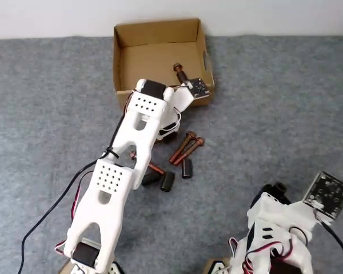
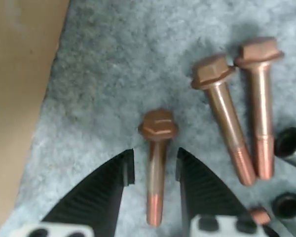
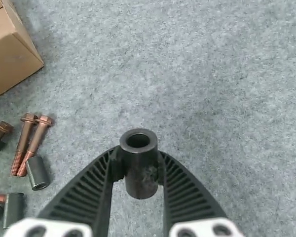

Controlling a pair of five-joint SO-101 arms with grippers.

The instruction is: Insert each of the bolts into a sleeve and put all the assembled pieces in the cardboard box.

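Right claw (image 3: 138,158) clamps a black cylindrical metal sleeve (image 3: 140,175) bore-up, likely awaiting the copper hex-head bolt (image 2: 158,127) that the parted left claw (image 2: 154,155) straddles.

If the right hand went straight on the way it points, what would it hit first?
Probably just bare carpet. The right hand, holding a sleeve, aims at an open patch; the box and loose bolts lie off to the side. How far off the carpet is, I can't tell.

Copper bolts (image 1: 182,147) and black sleeves (image 1: 168,181) lie loose near the open cardboard box (image 1: 157,28); one sleeve (image 3: 139,165) stands gripped upright.
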